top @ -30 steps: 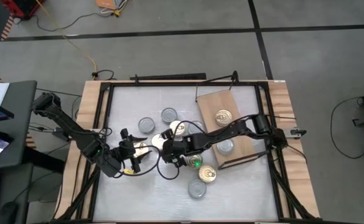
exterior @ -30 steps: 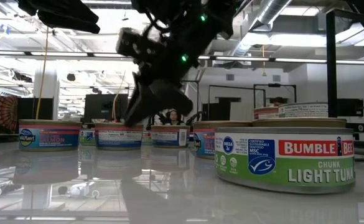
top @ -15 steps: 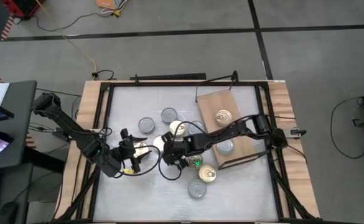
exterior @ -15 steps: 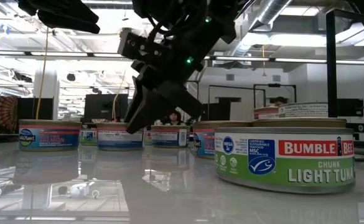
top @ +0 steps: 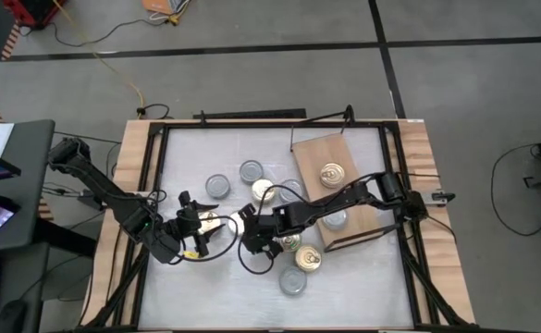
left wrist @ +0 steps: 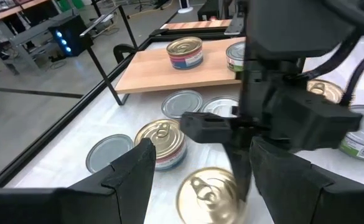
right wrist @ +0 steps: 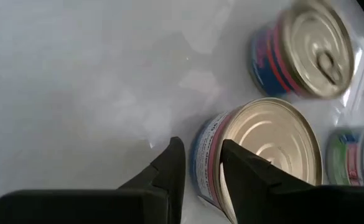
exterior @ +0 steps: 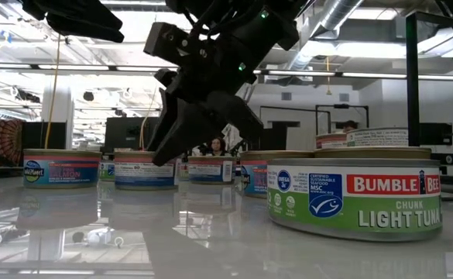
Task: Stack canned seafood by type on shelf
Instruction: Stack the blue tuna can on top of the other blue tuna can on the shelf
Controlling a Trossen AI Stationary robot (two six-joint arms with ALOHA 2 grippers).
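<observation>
From above we see a white tabletop [top: 196, 287] with a pale wooden rim, standing on a grey floor crossed by dark lines. The shelf [top: 339, 157] lies at the table's right, carrying a gold-lidded tin [top: 332, 174]. More tins sit mid-table, among them a silver-lidded tin [top: 217, 186]. The left gripper [top: 216, 229] hangs at the table's left; the right gripper [top: 250, 242] reaches in among the tins.

At table height, a green-labelled tuna tin [exterior: 355, 195] stands close on the glossy white surface, with a salmon tin [exterior: 61, 167] well apart from it on the left. Behind is a bright workshop with ceiling ducts, and a person [exterior: 216, 145] far off.

From the left wrist, its fingers [left wrist: 122, 180] are spread and clasp nothing; a gold-topped can [left wrist: 214, 191] sits between them, untouched.

From the right wrist, the fingers [right wrist: 172, 169] stand narrowly apart, one at the side of a plain-lidded tin [right wrist: 256, 152]. It is not gripped.
</observation>
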